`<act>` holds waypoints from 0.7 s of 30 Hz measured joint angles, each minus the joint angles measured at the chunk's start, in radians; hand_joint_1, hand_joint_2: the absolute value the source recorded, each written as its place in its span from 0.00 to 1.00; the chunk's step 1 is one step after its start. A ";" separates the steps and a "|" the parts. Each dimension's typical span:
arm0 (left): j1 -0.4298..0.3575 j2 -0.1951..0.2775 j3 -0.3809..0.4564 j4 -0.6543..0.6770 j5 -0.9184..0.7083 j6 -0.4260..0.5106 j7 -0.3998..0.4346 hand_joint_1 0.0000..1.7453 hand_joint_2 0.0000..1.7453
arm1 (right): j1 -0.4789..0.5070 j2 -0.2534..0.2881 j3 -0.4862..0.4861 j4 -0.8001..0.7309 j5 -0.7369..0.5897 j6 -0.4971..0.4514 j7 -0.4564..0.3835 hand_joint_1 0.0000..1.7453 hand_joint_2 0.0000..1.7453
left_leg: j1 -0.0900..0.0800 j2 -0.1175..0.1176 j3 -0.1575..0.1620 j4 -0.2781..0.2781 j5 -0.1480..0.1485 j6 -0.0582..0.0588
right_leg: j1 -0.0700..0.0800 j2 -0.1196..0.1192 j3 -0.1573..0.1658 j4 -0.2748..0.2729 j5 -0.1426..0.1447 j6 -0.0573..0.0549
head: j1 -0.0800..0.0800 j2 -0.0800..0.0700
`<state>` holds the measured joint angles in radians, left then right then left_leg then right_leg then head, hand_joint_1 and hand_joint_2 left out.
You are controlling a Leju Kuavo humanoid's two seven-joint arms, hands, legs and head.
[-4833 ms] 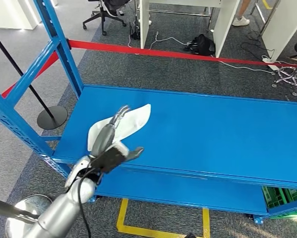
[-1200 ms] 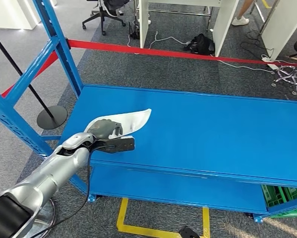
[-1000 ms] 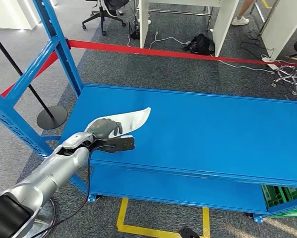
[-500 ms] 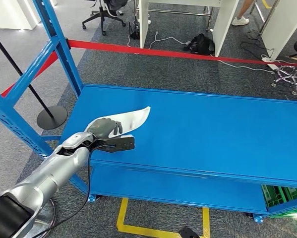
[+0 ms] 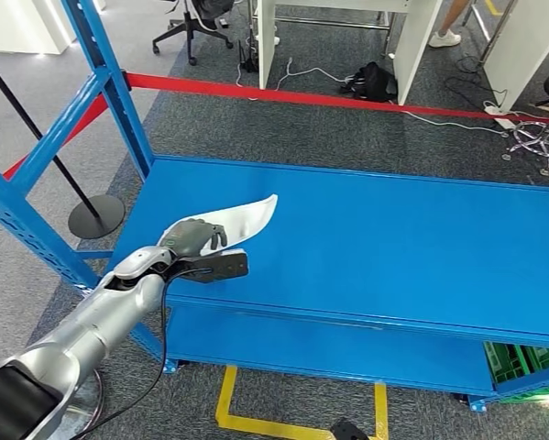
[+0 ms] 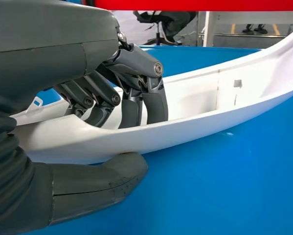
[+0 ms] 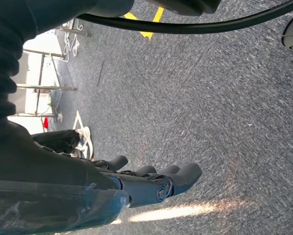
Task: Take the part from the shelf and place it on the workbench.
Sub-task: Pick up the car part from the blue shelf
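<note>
The part [image 5: 254, 215] is a long, curved white plastic shell lying near the left front of the blue shelf [image 5: 396, 238]. My left hand [image 5: 192, 240] grips its near end. In the left wrist view the dark fingers [image 6: 137, 98] curl into the part's [image 6: 211, 105] hollow side, and the thumb [image 6: 100, 181] presses under its outer edge. The part's far tip points away across the shelf and stands slightly off the surface. My right hand [image 7: 152, 183] hangs over grey carpet with its fingers stretched out, holding nothing.
Blue uprights [image 5: 112, 87] frame the shelf's left end. A red barrier tape [image 5: 326, 99] and a stanchion base [image 5: 94, 217] stand behind it. White desks [image 5: 410, 37] are farther back. A green crate [image 5: 523, 362] sits below at the right, and yellow floor tape [image 5: 292, 426] lies in front.
Earlier my left hand hovered open over the part; it has since lowered and closed on it. Over the last second the part's far tip has risen slightly.
</note>
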<state>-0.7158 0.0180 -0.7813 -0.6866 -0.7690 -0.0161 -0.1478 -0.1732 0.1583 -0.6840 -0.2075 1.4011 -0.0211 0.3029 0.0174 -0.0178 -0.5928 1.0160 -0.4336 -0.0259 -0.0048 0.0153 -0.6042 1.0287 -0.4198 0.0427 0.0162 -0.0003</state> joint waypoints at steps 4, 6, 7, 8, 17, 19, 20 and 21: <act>0.021 0.000 0.016 -0.036 -0.007 0.025 -0.005 1.00 1.00 | 0.002 0.000 0.000 0.000 -0.004 -0.002 -0.003 0.00 1.00 | 0.000 0.000 0.000 0.000 0.000 0.000 | 0.000 0.000 0.000 0.000 0.000 0.000 | 0.000 0.000; 0.031 0.000 0.023 -0.054 -0.009 0.033 -0.005 1.00 1.00 | 0.004 0.000 0.000 0.000 -0.007 -0.003 -0.006 0.00 1.00 | 0.000 0.000 0.000 0.000 0.000 0.000 | 0.000 0.000 0.000 0.000 0.000 0.000 | 0.000 0.000; 0.035 0.000 0.025 -0.062 -0.009 0.036 -0.005 1.00 1.00 | 0.004 0.000 0.000 0.000 -0.008 -0.003 -0.007 0.00 1.00 | 0.000 0.000 0.000 0.000 0.000 0.000 | 0.000 0.000 0.000 0.000 0.000 0.000 | 0.000 0.000; 0.038 0.000 0.027 -0.069 -0.010 0.039 -0.005 1.00 1.00 | 0.005 0.000 0.000 0.000 -0.009 -0.003 -0.007 0.00 1.00 | 0.000 0.000 0.000 0.000 0.000 0.000 | 0.000 0.000 0.000 0.000 0.000 0.000 | 0.000 0.000; 0.187 -0.024 0.132 -0.318 0.076 0.302 -0.148 1.00 1.00 | 0.021 0.000 0.000 0.000 -0.024 -0.027 -0.017 0.00 1.00 | 0.000 0.000 -0.002 0.000 -0.001 0.000 | 0.000 0.001 -0.002 0.000 0.000 0.000 | 0.000 0.000; 0.238 -0.035 0.157 -0.410 0.140 0.338 -0.205 1.00 1.00 | 0.025 0.000 0.000 0.000 -0.024 -0.031 -0.020 0.00 1.00 | 0.000 0.000 -0.003 0.000 -0.001 0.000 | 0.000 0.001 -0.003 0.000 0.000 0.000 | 0.000 0.000; 0.262 -0.039 0.168 -0.454 0.170 0.349 -0.229 1.00 1.00 | 0.026 0.000 0.000 0.000 -0.024 -0.033 -0.021 0.00 1.00 | 0.000 0.000 -0.003 0.000 -0.001 0.000 | 0.000 0.001 -0.003 0.000 0.000 0.000 | 0.000 0.000; 0.285 -0.044 0.178 -0.499 0.202 0.359 -0.252 1.00 1.00 | 0.028 0.000 0.000 0.000 -0.024 -0.035 -0.022 0.00 1.00 | 0.000 0.000 -0.003 0.000 -0.001 0.000 | 0.000 0.001 -0.004 0.000 -0.001 0.000 | 0.000 0.000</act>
<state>-0.4305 -0.0260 -0.6036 -1.1851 -0.5669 0.3425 -0.4003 -0.1453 0.1583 -0.6843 -0.2075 1.3768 -0.0562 0.2811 0.0174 -0.0175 -0.5959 1.0160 -0.4349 -0.0260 -0.0049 0.0165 -0.6079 1.0285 -0.4204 0.0426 0.0161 -0.0004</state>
